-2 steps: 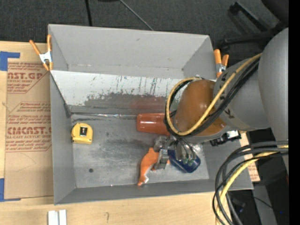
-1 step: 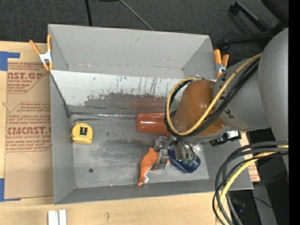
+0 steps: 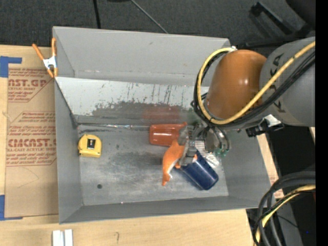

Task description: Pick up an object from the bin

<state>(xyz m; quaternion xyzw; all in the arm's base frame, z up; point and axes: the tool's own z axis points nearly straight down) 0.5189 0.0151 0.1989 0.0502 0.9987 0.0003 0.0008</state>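
My gripper [image 3: 187, 146] reaches down into the right half of the bin, under the arm's orange dome. Its fingertips sit right at the upper end of an orange carrot-shaped toy [image 3: 170, 163], which lies slanted toward the bin's front. A dark blue cylinder [image 3: 200, 173] lies just to the right of the toy, under the gripper's body. A red-orange block [image 3: 165, 134] rests just behind and to the left of the fingertips, near the back wall.
A yellow tape measure [image 3: 89, 146] lies alone at the left side of the bin floor. The arm and its yellow cables cover the bin's right rear corner.
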